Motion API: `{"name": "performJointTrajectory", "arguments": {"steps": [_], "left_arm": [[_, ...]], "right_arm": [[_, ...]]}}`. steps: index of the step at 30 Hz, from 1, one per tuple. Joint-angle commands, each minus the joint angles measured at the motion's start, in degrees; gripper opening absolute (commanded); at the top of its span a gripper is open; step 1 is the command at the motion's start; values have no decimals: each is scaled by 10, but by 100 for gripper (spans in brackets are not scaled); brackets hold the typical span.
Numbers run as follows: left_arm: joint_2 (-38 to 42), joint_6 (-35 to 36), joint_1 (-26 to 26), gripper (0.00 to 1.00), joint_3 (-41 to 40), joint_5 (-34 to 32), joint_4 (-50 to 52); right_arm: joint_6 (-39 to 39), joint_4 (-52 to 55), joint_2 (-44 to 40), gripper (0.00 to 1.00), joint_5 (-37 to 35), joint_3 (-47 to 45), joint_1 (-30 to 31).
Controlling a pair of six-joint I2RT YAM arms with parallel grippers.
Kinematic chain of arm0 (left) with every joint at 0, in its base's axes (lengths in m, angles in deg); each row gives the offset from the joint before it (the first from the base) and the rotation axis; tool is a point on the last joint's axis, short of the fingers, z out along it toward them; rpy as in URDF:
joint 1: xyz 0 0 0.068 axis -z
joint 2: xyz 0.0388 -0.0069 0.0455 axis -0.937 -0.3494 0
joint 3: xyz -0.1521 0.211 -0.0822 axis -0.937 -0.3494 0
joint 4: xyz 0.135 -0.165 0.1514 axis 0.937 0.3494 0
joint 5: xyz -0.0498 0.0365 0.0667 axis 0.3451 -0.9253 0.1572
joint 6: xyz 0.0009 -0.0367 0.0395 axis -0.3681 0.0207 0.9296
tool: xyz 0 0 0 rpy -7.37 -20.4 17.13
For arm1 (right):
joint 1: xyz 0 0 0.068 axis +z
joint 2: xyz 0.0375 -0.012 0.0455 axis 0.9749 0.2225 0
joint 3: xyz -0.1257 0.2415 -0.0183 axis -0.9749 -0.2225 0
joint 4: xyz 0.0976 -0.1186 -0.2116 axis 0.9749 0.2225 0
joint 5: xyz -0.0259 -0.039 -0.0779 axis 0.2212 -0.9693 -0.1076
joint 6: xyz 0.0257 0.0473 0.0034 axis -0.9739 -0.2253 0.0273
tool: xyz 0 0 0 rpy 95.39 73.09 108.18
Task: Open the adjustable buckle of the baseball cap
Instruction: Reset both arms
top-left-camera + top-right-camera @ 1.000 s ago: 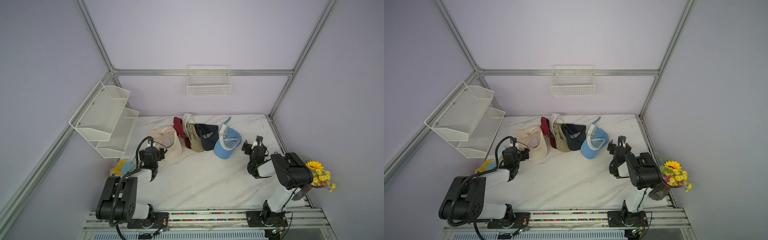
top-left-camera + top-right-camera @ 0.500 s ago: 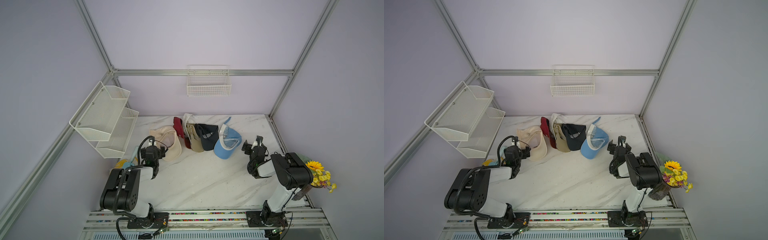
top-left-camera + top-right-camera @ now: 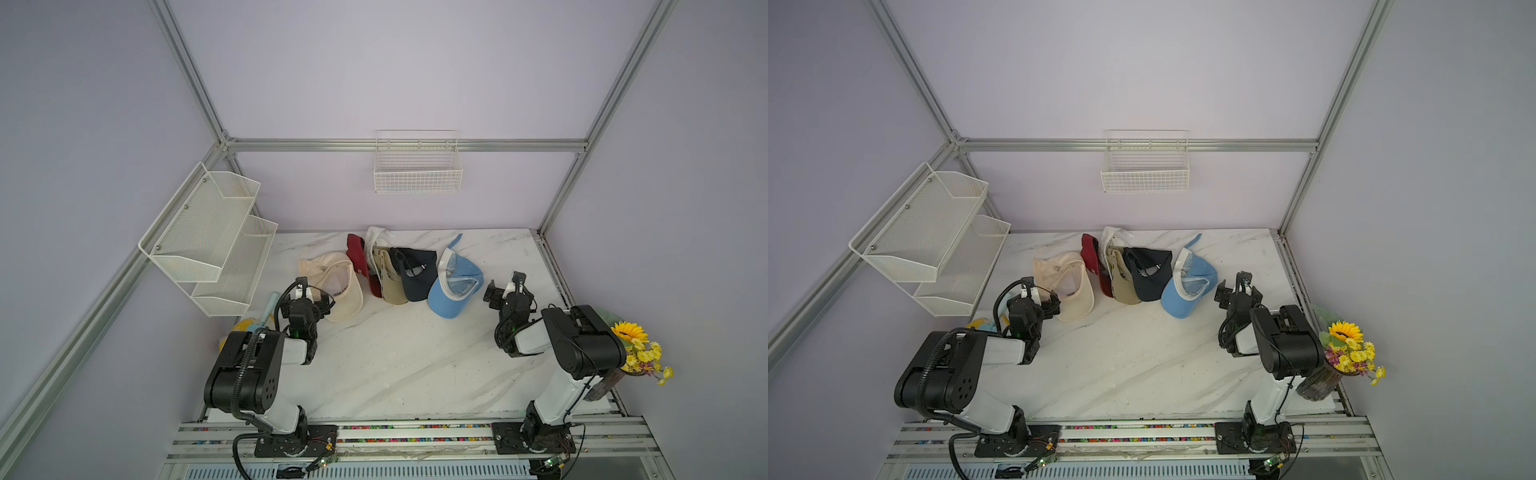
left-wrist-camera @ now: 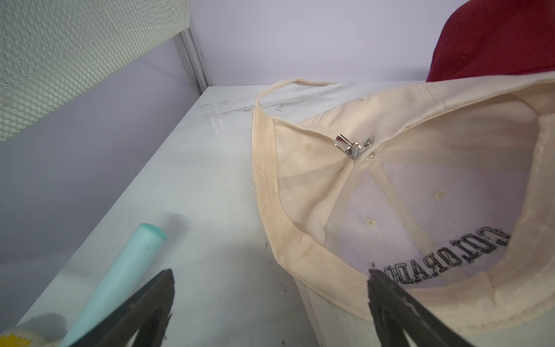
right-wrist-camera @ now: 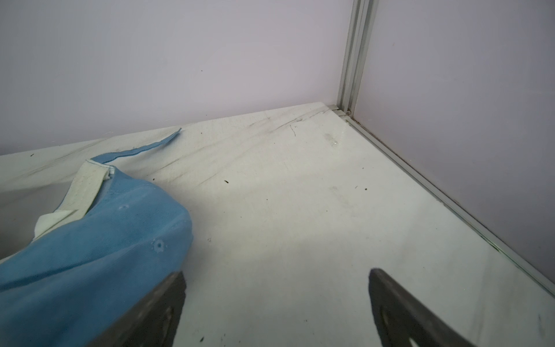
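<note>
Several baseball caps lie in a row at the back of the marble table (image 3: 415, 357). The cream cap (image 3: 332, 286) lies upside down at the left end. Its silver metal buckle (image 4: 354, 147) shows inside the rim, with the strap (image 4: 297, 82) looped behind it. My left gripper (image 3: 311, 296) (image 4: 270, 279) is open at the cap's near rim, one fingertip (image 4: 378, 279) over the rim, holding nothing. A blue cap (image 3: 455, 286) (image 5: 90, 240) lies at the right end. My right gripper (image 3: 504, 286) (image 5: 277, 279) is open over bare table just right of it.
Red (image 3: 357, 257), khaki (image 3: 388, 278), navy (image 3: 417, 274) and white (image 3: 376, 237) caps overlap between the two. A teal handle (image 4: 120, 270) lies left of my left gripper. A mesh shelf (image 3: 212, 237) hangs at left, a wire basket (image 3: 417, 174) on the back wall, flowers (image 3: 636, 349) at right.
My left arm has lifted its elbow and shifted the gripper a little to the right. The right arm has not moved.
</note>
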Motion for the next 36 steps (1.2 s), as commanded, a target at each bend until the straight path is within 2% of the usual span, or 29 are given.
{"name": "performJointTrajectory", "arguments": {"steps": [1,10,13,31,36], "left_arm": [[2,7,-4,100,-5,5,-40],[2,6,-6,100,-4,11,-37],[2,14,-7,100,-3,35,-35],[4,23,-12,100,-8,74,-40],[11,43,-13,100,-51,126,-111]], "right_arm": [[-3,-24,-1,97,1,0,-1],[-3,-24,-1,97,1,1,-1],[-3,-24,0,97,1,1,-1],[-2,-25,0,97,1,0,-1],[0,-30,-2,97,2,-4,0]]}}
